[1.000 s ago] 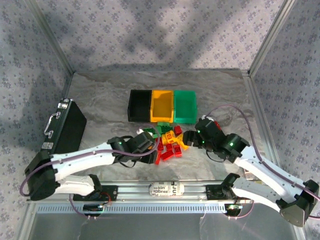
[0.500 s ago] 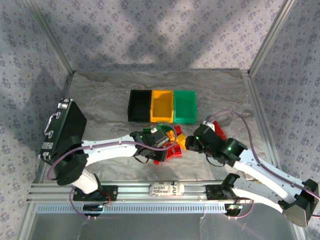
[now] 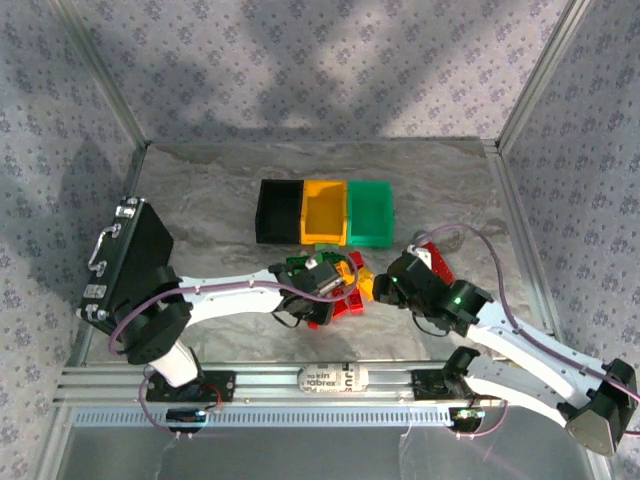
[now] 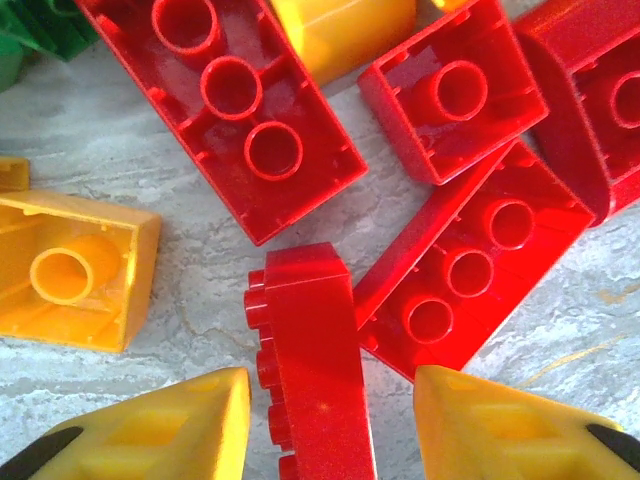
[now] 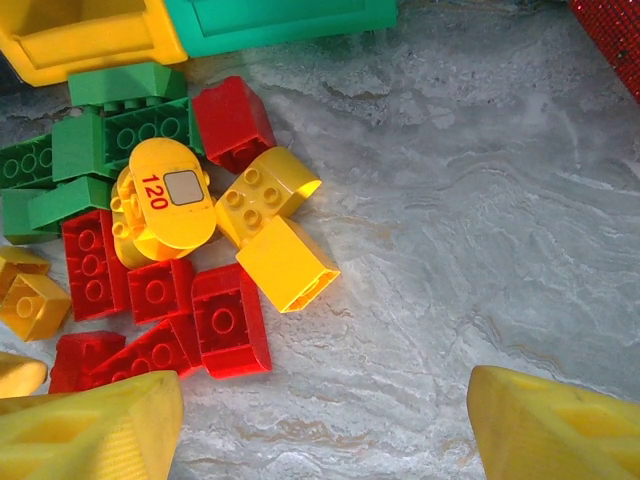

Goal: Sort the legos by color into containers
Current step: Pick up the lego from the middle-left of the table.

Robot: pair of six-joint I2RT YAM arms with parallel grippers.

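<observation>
The legos [image 5: 160, 290] are lying in a loose red, yellow and green heap on the table [image 5: 450, 250], just in front of the yellow-orange bin [image 3: 324, 212]. That bin is sitting between the black bin [image 3: 278, 210] and the green bin [image 3: 369, 212], touching both. The left gripper [image 4: 332, 410] is hovering low over the heap, its jaws parted and straddling a red brick [image 4: 310, 370] lying on its side, not yet clamping it. The right gripper [image 5: 320, 430] is hanging wide open, holding nothing, in front of the yellow-orange bin and off to its right.
</observation>
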